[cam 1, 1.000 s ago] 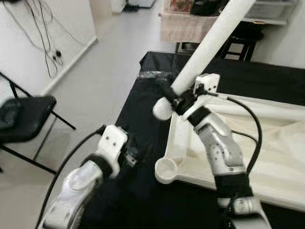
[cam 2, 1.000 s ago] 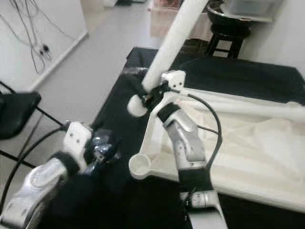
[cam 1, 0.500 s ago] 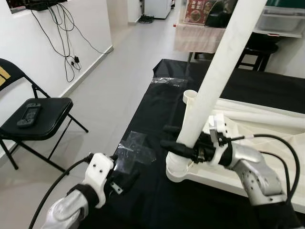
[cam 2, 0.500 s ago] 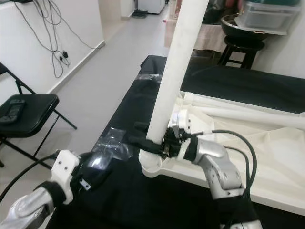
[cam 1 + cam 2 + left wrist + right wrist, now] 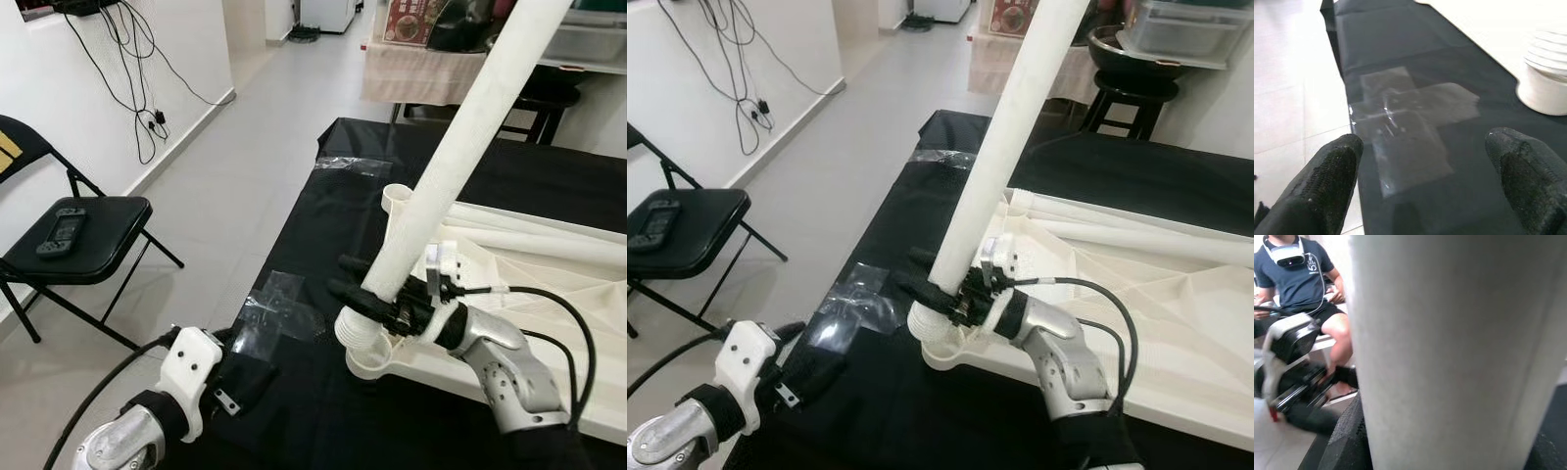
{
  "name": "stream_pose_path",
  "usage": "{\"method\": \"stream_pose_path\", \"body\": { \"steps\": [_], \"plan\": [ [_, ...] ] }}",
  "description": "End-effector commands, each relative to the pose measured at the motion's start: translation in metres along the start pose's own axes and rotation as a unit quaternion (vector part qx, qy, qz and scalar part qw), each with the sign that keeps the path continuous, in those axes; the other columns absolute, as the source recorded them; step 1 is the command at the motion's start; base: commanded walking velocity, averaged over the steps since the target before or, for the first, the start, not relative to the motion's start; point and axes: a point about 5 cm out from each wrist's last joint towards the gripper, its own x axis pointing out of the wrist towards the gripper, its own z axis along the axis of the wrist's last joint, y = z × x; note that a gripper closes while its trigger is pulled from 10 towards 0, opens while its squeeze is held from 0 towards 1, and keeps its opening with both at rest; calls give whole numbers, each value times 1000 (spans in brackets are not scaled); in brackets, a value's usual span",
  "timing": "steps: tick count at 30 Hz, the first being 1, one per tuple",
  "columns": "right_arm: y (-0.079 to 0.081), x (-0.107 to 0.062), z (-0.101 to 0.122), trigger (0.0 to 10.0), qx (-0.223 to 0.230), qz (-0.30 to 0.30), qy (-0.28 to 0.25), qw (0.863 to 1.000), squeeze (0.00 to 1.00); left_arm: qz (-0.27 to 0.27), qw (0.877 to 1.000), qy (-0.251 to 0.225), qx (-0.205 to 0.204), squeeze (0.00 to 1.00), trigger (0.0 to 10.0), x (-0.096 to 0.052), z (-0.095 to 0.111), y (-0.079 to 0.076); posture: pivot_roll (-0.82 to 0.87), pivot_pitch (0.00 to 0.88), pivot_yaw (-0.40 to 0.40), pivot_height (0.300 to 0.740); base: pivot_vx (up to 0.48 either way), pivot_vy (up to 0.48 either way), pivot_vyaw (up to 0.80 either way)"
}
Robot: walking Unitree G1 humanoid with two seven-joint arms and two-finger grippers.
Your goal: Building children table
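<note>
A long white table leg (image 5: 460,166) leans up and to the right, with my right gripper (image 5: 367,294) shut on it near its lower end. Its ribbed end (image 5: 356,331) sits at the near corner socket (image 5: 377,364) of the white tabletop (image 5: 529,323), which lies upside down on the black-covered table (image 5: 323,225). The leg (image 5: 1449,357) stands close between the fingers in the right wrist view. My left gripper (image 5: 1425,171) hangs open over clear tape patches (image 5: 1405,127) near the table's left edge, its fingers (image 5: 1327,181) wide apart and holding nothing.
A second socket (image 5: 395,196) and another white leg (image 5: 539,240) lie on the tabletop's far side. A black folding chair (image 5: 78,230) with a controller on it stands on the floor to the left. A stool (image 5: 1112,98) is behind the table. A seated person (image 5: 1303,279) wears a headset.
The right gripper has brought the leg's lower end down to the near corner socket and then tilted the leg further right. The left arm has sunk lower by the table's edge.
</note>
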Motion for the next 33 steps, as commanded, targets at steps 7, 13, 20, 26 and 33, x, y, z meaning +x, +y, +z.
{"method": "stream_pose_path", "body": {
  "steps": [7,13,20,26,33],
  "plan": [
    [6,4,-6,10000,-13,17,12,1000,0,14,1000,-8,-3,0,10000,4,2,-1,152,193,-19,740,0,0,0],
    [6,4,-8,10000,-12,15,13,1000,0,9,1000,-14,-7,0,10000,4,2,-4,152,193,-17,740,0,0,0],
    [9,-8,-12,10000,-41,46,69,996,0,30,999,-16,-20,0,10000,3,-3,-1,146,191,-11,740,0,0,0],
    [6,-9,-13,10000,-47,37,71,996,0,31,999,-17,-21,0,10000,3,-3,-1,142,188,-10,740,0,0,0],
    [1,-12,-15,10000,-60,7,77,995,0,28,999,-16,-20,0,10000,3,-5,-3,132,184,-11,740,0,0,0]
  ]
}}
